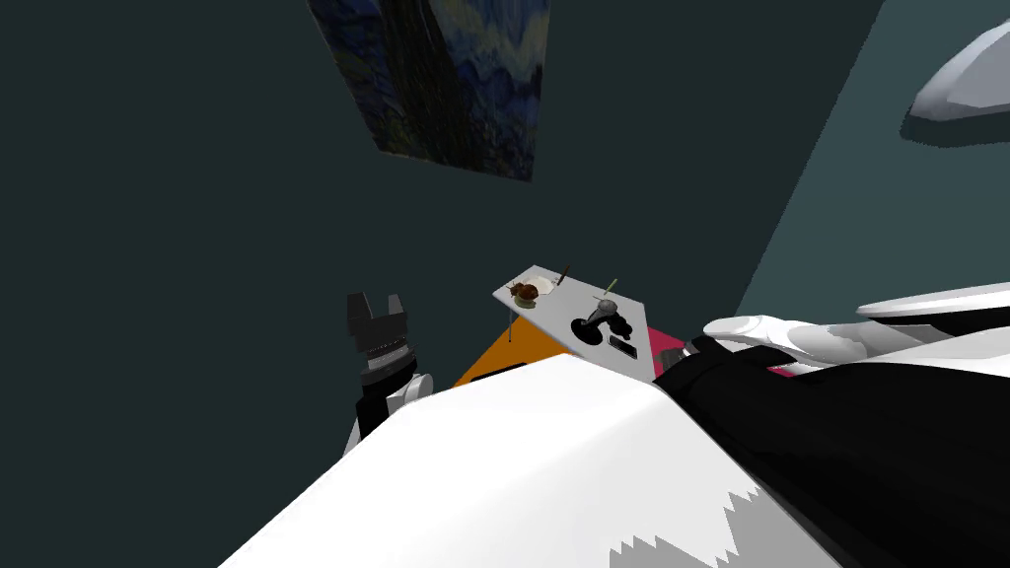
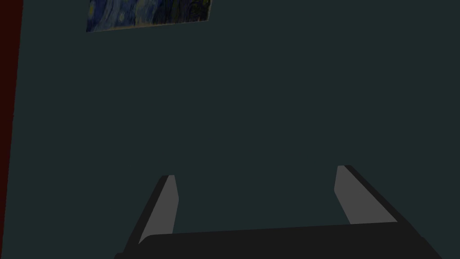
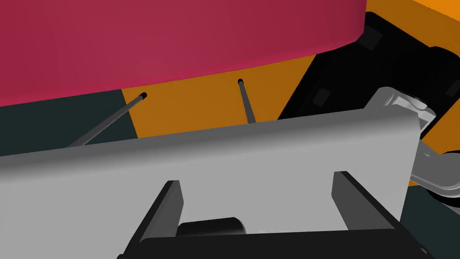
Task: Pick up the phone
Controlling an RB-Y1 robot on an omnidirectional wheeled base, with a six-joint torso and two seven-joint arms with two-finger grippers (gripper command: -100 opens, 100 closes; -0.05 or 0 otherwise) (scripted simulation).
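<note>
Task thing: small flat black phone (image 1: 622, 345), lying flat on the small light grey table (image 1: 552, 308) near the corner closest to the right arm, just beside the base of a black stand with a grey knob (image 1: 598, 322).
Right claw (image 3: 257, 177): spread wide, holding nothing, low over the grey table top (image 3: 278, 153).
Between the right fingers: a black rounded-cornered shape (image 3: 211, 225) on the table top, close against the claw's dark body and meeting the left finger in view, apart from the right one; apparently the phone's end, though too little shows to be sure.
Beyond the table edge, right wrist view: two thin dark table legs (image 3: 246, 101) over an orange floor (image 3: 202, 101), and a broad crimson surface (image 3: 179, 40) farther off.
Far end of the table: a plate with brown food (image 1: 526, 291), well apart from the phone.
Left claw (image 1: 376, 301): raised beside the table, well away from it, in front of a dark wall; fingers (image 2: 164, 207) spread and empty.
</note>
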